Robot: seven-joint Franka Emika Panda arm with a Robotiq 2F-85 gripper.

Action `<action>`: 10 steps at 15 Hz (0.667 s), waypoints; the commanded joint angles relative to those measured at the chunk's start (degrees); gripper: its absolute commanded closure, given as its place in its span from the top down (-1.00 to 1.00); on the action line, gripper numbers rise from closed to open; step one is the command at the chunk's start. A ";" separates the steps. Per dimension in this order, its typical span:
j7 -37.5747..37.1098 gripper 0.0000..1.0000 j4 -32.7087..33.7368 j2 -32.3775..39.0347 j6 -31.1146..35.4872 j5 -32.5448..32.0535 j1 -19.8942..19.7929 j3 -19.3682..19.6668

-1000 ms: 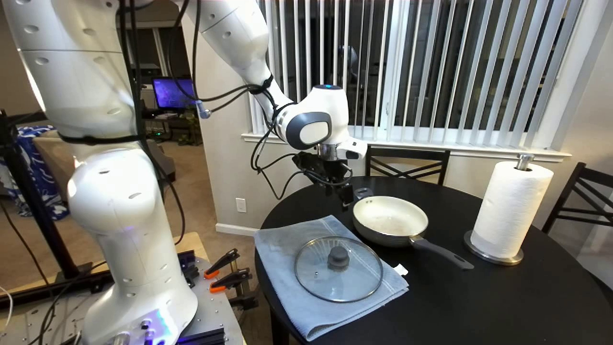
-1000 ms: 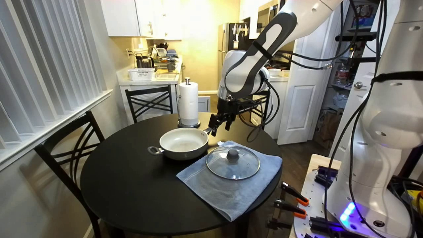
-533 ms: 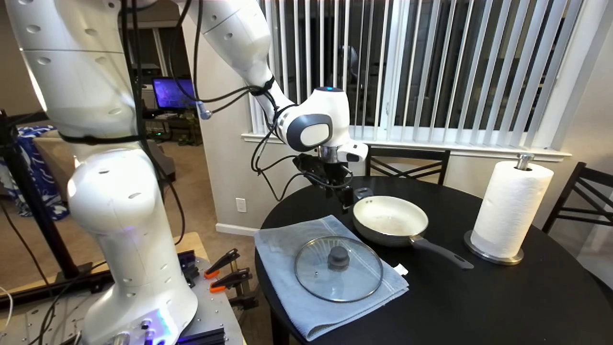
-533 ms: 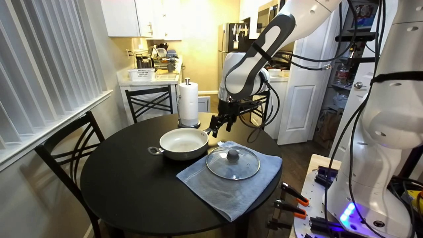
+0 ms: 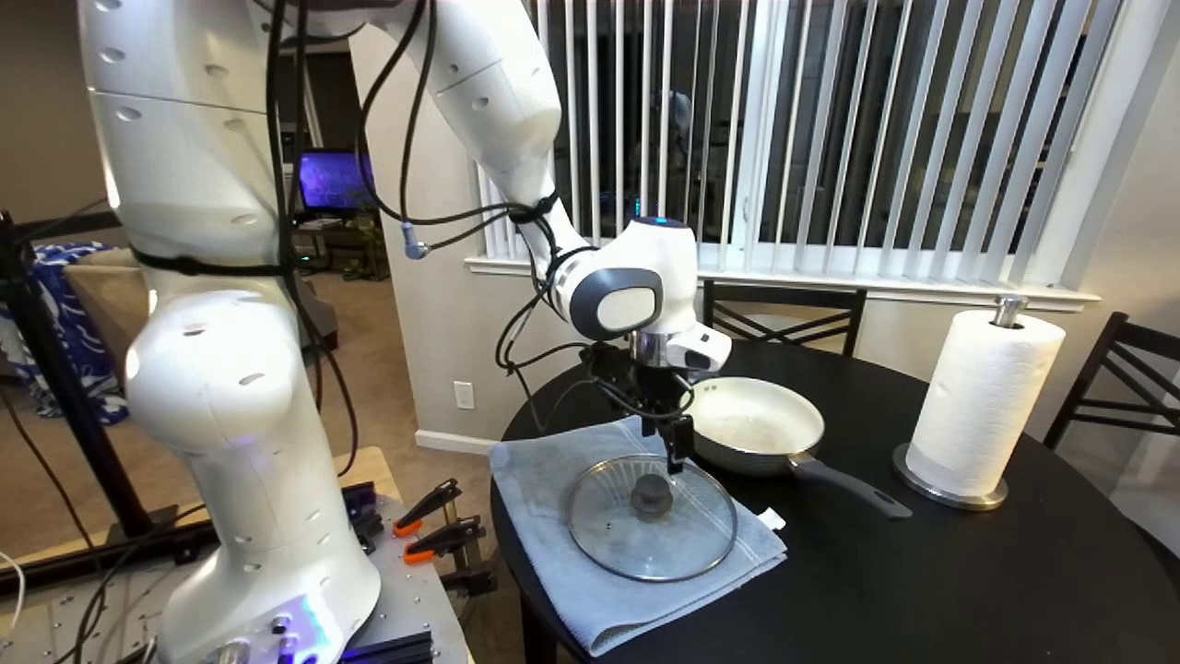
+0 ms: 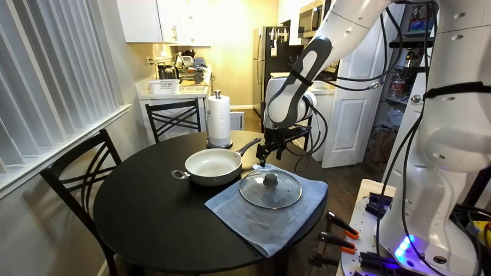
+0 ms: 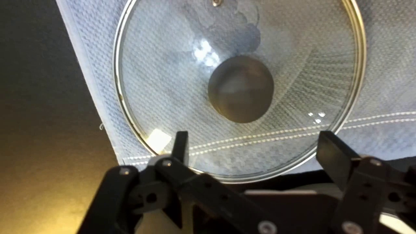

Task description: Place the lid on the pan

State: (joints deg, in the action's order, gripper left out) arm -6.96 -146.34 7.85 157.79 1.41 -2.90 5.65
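Below the gripper [image 7: 253, 143], the lid [image 6: 271, 195] is resting on the blue cloth [image 6: 264, 226], its rim passing beneath the widely parted fingers [image 7: 334, 156]; their height above it, I am finding hard to judge. The pan [image 6: 213, 165] is sitting near the gripper, the table [image 6: 153, 218] spreading beyond. Overhead, the arm [image 6: 345, 33] is arching downward.

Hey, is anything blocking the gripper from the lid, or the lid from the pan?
Nothing that I can see. The gripper hangs open over the lid, and nothing upright stands between the lid and the pan, only the flat edge of the cloth.
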 commanded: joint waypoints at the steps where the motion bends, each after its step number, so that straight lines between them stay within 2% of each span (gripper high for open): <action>1: -0.92 1.00 0.36 5.15 3.26 -0.02 -0.17 0.17; 10: 0.57 1.00 2.91 10.76 3.23 1.82 -0.51 -1.10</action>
State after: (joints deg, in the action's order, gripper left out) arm -7.01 -144.49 17.26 160.35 1.78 -2.79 5.28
